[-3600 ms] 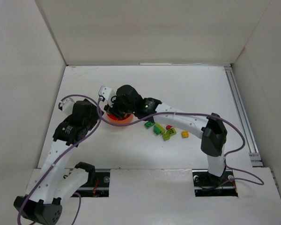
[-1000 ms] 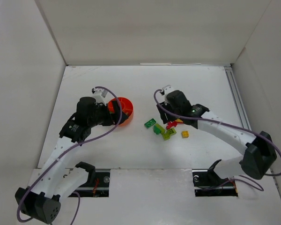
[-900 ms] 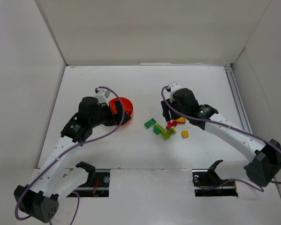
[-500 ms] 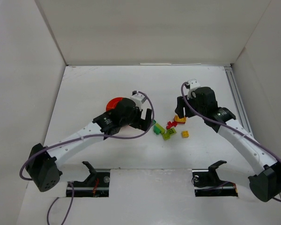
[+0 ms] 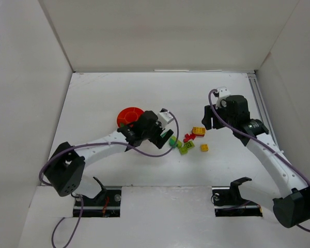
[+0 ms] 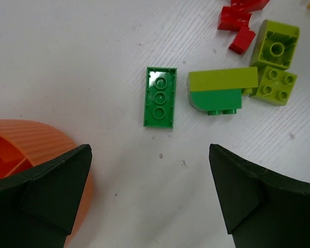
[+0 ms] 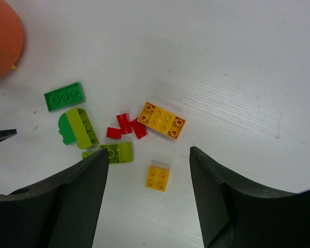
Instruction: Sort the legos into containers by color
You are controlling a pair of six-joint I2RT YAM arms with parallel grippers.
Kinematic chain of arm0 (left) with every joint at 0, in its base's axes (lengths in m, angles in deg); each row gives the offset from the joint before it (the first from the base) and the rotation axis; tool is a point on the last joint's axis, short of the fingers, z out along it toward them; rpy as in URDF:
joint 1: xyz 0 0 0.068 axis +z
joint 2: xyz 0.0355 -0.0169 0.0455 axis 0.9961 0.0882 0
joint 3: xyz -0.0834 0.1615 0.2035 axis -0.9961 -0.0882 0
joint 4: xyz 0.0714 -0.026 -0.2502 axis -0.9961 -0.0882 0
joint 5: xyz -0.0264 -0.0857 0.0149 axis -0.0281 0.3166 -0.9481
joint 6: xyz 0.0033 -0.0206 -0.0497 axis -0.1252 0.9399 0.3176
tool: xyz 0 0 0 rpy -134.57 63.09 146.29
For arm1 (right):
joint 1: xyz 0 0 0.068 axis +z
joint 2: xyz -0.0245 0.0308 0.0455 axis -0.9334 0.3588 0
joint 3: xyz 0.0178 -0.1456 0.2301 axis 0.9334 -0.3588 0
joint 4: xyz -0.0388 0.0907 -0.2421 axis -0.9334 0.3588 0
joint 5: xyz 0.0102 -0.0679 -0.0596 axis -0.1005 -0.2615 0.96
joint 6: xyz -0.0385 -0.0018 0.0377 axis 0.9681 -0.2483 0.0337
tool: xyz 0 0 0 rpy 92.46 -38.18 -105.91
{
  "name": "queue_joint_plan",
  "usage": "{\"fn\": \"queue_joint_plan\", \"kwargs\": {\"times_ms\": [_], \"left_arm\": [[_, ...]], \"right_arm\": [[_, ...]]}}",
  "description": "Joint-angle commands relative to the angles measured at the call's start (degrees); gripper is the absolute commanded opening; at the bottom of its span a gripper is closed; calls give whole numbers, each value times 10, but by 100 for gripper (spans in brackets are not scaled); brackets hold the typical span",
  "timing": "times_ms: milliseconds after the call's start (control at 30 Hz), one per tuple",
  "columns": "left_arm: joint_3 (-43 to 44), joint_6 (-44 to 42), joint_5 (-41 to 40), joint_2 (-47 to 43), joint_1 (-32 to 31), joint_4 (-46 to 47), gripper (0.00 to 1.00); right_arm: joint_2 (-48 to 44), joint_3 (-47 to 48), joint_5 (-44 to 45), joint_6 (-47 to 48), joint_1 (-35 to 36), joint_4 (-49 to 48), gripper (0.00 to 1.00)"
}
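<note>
Hovering spread and empty, the left gripper (image 6: 151, 181) faced a green brick (image 6: 160, 96) at twelve o'clock, probably light and stiff, best pinched across its long sides.

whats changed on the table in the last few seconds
The right arm pulled back from over the bowl to the right, and the right fingers now hang open above the loose bricks. The left arm swung right from the bowl, and the left fingers are now open over the flat green brick. Nothing is held. Bowl and bricks stayed about where they were.
</note>
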Motion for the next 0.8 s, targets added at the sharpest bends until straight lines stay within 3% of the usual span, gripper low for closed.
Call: {"fn": "queue_joint_plan", "kwargs": {"times_ms": [0,167,333,633,767], "left_arm": [[16,-51,9,24,-1,23,95],[21,-75,51,72,10,35,84],[39,-88,85,123,27,35,84],[94,-78,56,195,27,18,82],[122,-72,56,223,27,0,72]], "right_arm": [[-12,7,-18,9,-7,-2,69],[-12,7,-23,9,-13,-2,69],[-7,7,-23,9,-13,-2,69],[-7,13,-23,9,-23,9,69],[-7,13,-23,9,-29,9,69]]}}
